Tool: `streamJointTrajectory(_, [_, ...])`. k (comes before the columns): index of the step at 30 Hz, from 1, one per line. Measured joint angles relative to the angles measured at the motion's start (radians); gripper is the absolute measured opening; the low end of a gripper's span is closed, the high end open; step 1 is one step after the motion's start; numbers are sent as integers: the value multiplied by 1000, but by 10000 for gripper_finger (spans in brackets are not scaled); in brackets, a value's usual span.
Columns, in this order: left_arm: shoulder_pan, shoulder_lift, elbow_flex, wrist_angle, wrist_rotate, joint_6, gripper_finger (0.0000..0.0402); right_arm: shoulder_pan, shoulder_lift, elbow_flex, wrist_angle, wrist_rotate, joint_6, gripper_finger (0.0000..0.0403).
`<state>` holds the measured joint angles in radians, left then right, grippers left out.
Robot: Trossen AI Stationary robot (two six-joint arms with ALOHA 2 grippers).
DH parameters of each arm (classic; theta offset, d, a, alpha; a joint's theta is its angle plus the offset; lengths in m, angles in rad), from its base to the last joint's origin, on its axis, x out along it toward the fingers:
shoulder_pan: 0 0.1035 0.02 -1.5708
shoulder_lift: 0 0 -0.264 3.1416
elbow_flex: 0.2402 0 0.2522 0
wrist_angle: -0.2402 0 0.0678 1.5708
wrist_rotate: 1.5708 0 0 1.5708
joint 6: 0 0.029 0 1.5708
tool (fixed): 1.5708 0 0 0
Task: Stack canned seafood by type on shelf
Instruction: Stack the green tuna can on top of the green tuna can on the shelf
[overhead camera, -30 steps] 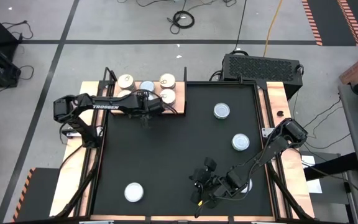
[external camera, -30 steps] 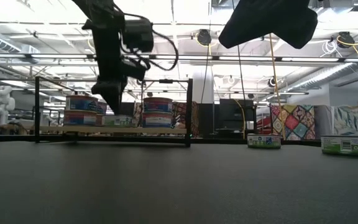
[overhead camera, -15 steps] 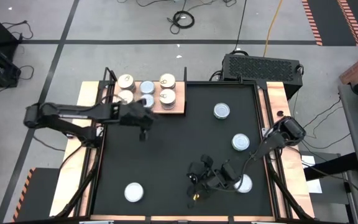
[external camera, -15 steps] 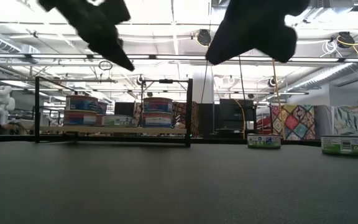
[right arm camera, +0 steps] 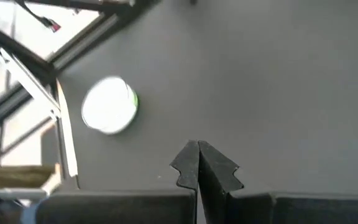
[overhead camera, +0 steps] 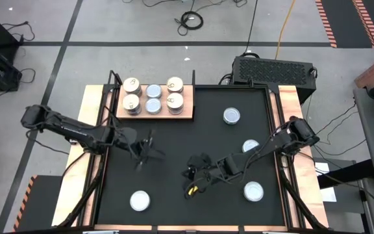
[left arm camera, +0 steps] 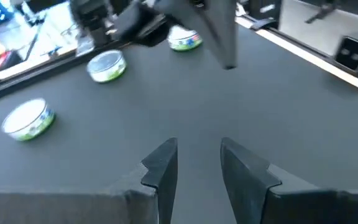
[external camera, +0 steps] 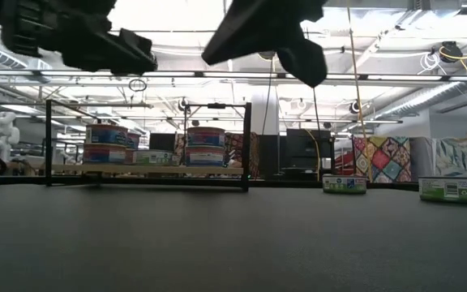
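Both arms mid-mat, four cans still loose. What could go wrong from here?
1. The left hand and right hand hang close together over the mat; the arms may collide if both go for the near-left can.
2. The shelf already holds more than six cans packed close; another placement may knock a neighbour.

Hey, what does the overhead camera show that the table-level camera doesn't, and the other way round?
Only the high view: the shiny lids of the stacked round tins, and a whitish round tin on the black mat, far from the shelf on the left arm's side. Only the low view: the stacked tins' side labels, in two layers, and a patchwork cloth in the room behind. Both: the pale wooden shelf board, loose silver tins on the mat, and the left gripper and right gripper hovering above it.
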<state>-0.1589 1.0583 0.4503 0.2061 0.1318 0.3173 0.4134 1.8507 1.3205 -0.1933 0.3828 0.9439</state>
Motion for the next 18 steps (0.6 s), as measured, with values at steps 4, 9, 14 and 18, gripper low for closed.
streamJointTrajectory(4, [-51,1,-1,-31,1,13,123,-25,0,0,52,3,2,0])
streamJointTrajectory(9, [-126,1,-1,-71,1,1,123,-46,0,0,91,8,-20,0])
streamJointTrajectory(14, [-218,1,-1,-94,-70,-43,123,-48,0,0,113,8,-97,0])
streamJointTrajectory(18, [-293,2,0,-95,-193,-75,123,-47,0,0,112,3,-150,0])
